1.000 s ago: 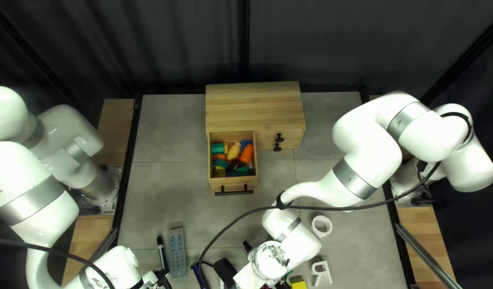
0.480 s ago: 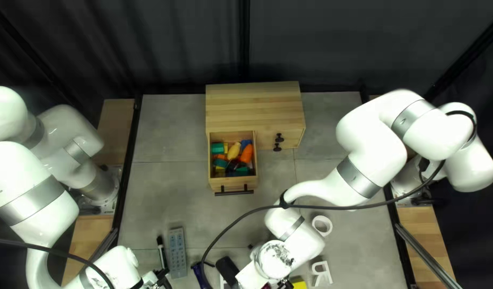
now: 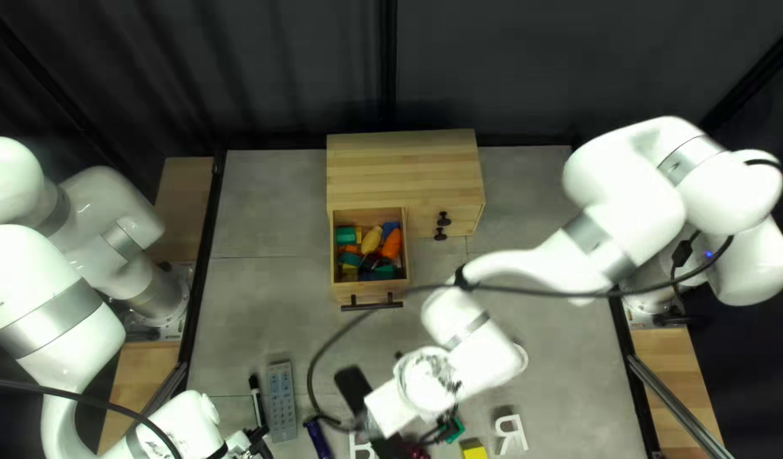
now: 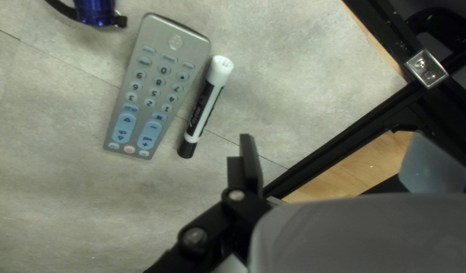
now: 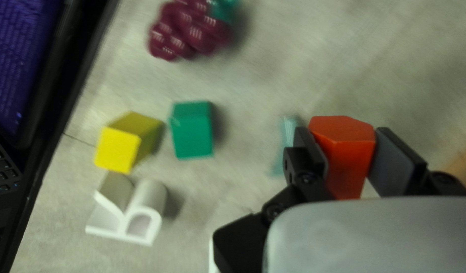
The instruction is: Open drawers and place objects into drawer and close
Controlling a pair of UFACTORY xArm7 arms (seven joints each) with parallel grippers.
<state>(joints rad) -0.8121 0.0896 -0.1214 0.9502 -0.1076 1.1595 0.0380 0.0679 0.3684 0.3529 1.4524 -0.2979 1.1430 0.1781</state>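
Observation:
Under its wrist, my right gripper (image 3: 446, 418) partly shows in the top left view, fingertips hidden. In the right wrist view my right gripper (image 5: 348, 154) is shut on a red-orange hexagonal block (image 5: 347, 146), a finger on each side. My left gripper (image 3: 255, 442) is low over the table's near left. Seen from its wrist, my left gripper (image 4: 339, 162) is open and empty, beside a marker (image 4: 204, 108) and a grey remote (image 4: 157, 88). The cabinet's (image 3: 404, 166) left drawer (image 3: 370, 292) stands open, holding several coloured toys (image 3: 391, 245).
A green block (image 5: 192, 130), a yellow block (image 5: 122, 144), a white letter R (image 5: 134, 217) and a dark red berry cluster (image 5: 187, 30) lie near a laptop (image 5: 20, 71). A blue flashlight (image 3: 317, 438) lies by the remote. A black cable (image 3: 536, 291) crosses above the table.
My right arm has swung its wrist toward the table's far side, its cable moving along. More of the green block and berry cluster shows. The left arm and the drawer have stayed put.

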